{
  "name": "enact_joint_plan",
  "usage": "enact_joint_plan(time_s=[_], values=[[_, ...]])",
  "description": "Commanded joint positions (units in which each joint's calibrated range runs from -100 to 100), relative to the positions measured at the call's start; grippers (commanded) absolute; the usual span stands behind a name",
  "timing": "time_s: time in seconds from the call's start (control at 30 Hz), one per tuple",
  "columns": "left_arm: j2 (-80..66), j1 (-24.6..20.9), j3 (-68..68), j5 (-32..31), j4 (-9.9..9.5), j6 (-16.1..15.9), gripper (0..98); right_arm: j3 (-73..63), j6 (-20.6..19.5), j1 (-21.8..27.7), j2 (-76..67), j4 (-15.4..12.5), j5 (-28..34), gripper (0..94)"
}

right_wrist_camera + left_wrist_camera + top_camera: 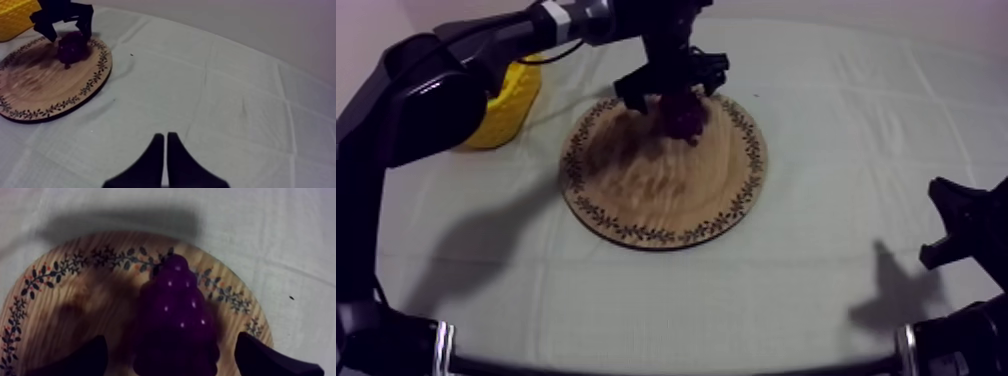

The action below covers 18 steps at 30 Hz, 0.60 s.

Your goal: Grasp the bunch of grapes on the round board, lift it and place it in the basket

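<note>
Grey-white cloth covers the tabletop (836,290), creased. One round wooden board (646,190) with a leaf-pattern rim lies near the middle. One bunch of grapes (684,115), purple, sits on the board's far part, close to the rim. Left arm reaches in from the upper left. The left hand (671,92) hangs right over the grapes, open, its two fingers (87,360) one on each side of the bunch with a gap on both sides, so nothing gripped yet. My read: set that way to straddle the bunch for a close-and-lift. One yellow basket (506,105) stands just off the board's left edge, partly behind the left arm, near enough for a short carry. Right hand (166,137) sits low at the right side, well apart from the board, fingers pressed together in a narrow wedge, holding nothing, likely parked out of the way. Count: one board, one basket, one bunch, two hands
</note>
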Motion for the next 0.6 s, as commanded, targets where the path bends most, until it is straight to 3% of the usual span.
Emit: enact_joint_plan(time_s=[0.0, 0.27, 0.57], values=[[1.2, 0.0, -0.7, 0.2, 0.02, 0.0, 95.9, 0.0, 0.0, 0.0, 0.0, 0.0, 0.0, 0.4], [3.9, -0.1, -1.9, 0.5, 0.53, -0.4, 93.0, 0.0, 0.0, 0.0, 0.0, 0.0, 0.0, 0.4], [4.7, 0.1, -3.0, 0.6, 0.35, -1.3, 64.7, 0.0, 0.0, 0.0, 0.0, 0.0, 0.0, 0.4]])
